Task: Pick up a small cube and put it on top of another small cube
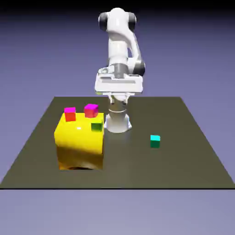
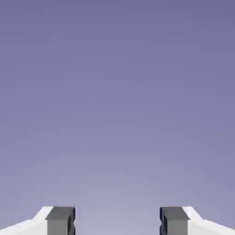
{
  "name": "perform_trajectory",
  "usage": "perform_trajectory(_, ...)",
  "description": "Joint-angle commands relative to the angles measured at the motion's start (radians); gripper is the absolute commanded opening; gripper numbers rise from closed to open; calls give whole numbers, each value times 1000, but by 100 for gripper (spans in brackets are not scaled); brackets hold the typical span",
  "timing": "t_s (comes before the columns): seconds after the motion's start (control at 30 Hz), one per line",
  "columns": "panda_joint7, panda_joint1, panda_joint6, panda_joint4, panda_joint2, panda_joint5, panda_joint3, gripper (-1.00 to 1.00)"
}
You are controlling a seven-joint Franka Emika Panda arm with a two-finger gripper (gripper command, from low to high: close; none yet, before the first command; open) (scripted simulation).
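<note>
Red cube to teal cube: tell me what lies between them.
In the exterior view, the green cube and the robot's base show between the red cube and teal cube.

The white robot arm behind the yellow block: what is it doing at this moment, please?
Nothing is being handled yet. The arm is raised, with its tool open and nothing between the tips. A teal cube lies on the dark table; red, magenta and green cubes show at the yellow block. No small cube stands on another.
</note>
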State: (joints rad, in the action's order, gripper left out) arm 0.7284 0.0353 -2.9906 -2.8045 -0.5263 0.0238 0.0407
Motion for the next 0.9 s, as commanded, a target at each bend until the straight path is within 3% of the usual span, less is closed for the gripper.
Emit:
perform_trajectory(0.0,-10,19,39,5,36,20,34,0)
perform_trajectory(0.5,-167,309,616,72,580,315,540,0)
perform_trajectory(0.77,48,377,460,77,808,619,365,0)
perform_trajectory(0.8,48,377,460,77,808,619,365,-100)
perform_trajectory(0.87,17,367,482,77,775,575,390,-100)
